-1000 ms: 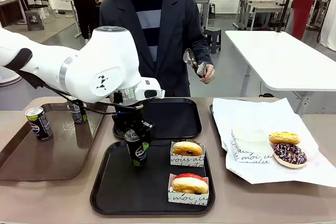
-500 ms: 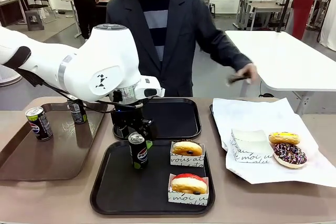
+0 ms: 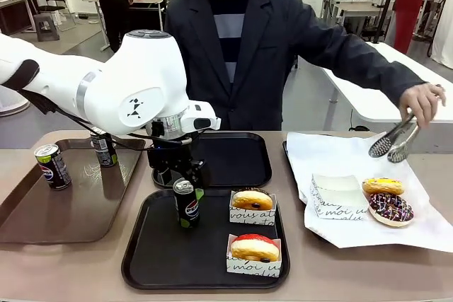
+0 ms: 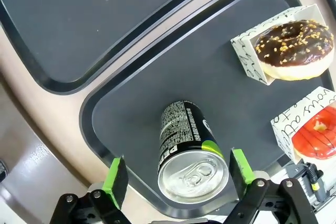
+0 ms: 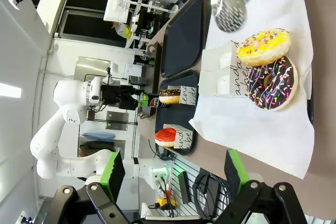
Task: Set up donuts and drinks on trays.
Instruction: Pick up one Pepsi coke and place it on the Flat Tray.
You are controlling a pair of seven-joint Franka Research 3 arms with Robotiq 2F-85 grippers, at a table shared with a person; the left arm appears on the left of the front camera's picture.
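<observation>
Well, left gripper (image 4: pixel 177 174): we see it released, its green pads (image 4: pixel 115 178) standing wide on either side of the can (image 4: pixel 189 145), with a gap on each side.
Can: upright on the near tray (image 3: pixel 145 252), toward its 11 o'clock corner.
Right gripper (image 5: pixel 173 170): fingers spread wide, holding nothing.
Near tray, donuts: chocolate donut (image 3: pixel 252 199) in a sleeve at 1 o'clock, and red donut (image 3: pixel 255 247) in a sleeve at 5 o'clock.
Far tray (image 3: pixel 233 160): at 12 o'clock from the near tray, just beside it.
Brown tray (image 3: pixel 71 210): at 9 o'clock, carrying two other cans (image 3: pixel 53 166).
Paper (image 3: pixel 340 152): at 3 o'clock. On it lie a yellow donut (image 3: pixel 383 186) and a sprinkled donut (image 3: pixel 391 206) just beside each other, with a white sleeve (image 3: pixel 338 196) at their 9 o'clock.
Person: a hand (image 3: pixel 423 100) holds tongs (image 3: pixel 391 143) above the paper's far part.
</observation>
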